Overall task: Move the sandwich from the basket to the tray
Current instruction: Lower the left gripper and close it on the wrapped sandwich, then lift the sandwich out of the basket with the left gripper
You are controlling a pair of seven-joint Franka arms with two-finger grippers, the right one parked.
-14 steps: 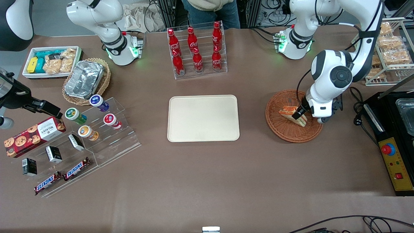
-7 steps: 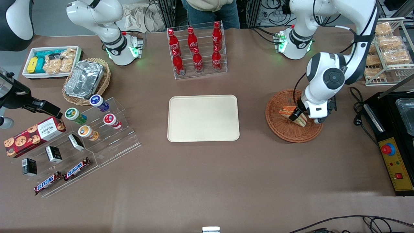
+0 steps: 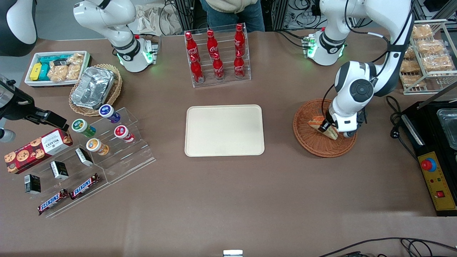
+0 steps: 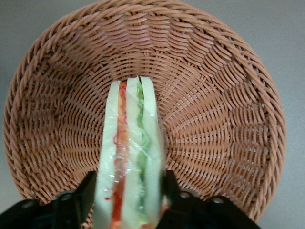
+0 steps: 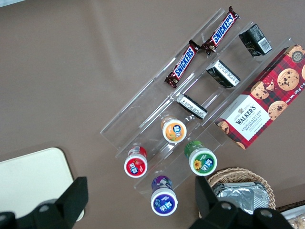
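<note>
We have the left arm's gripper (image 4: 128, 191) closed on the small triangular wedge sandwich (image 4: 128, 157) of pale bread with red, orange and green filling, wrapped in clear film. Its two black fingers (image 4: 86, 191) press against the outer bread faces, so the jaws stand only as far apart as the sandwich is thick. The wedge's point juts out away from the jaws, over the floor of the round reddish-brown woven wicker basket (image 4: 228, 119), which spreads beneath and around the jaws. From the front view the gripper (image 3: 325, 126) sits over the basket (image 3: 307, 139) with the sandwich (image 3: 323, 125) between its fingers; we cannot tell whether the sandwich rests on the weave or hangs just above it.

The flat rectangular cream tray (image 3: 224, 130) lies well apart from the jaws, toward the parked arm's end of the table.

We judge the risks to be these: the slick film could let the soft wedge slide out of the grip, too firm a squeeze could crush the bread, and a sideways move made too low could catch the tip on the basket's rim and drag the basket along.
</note>
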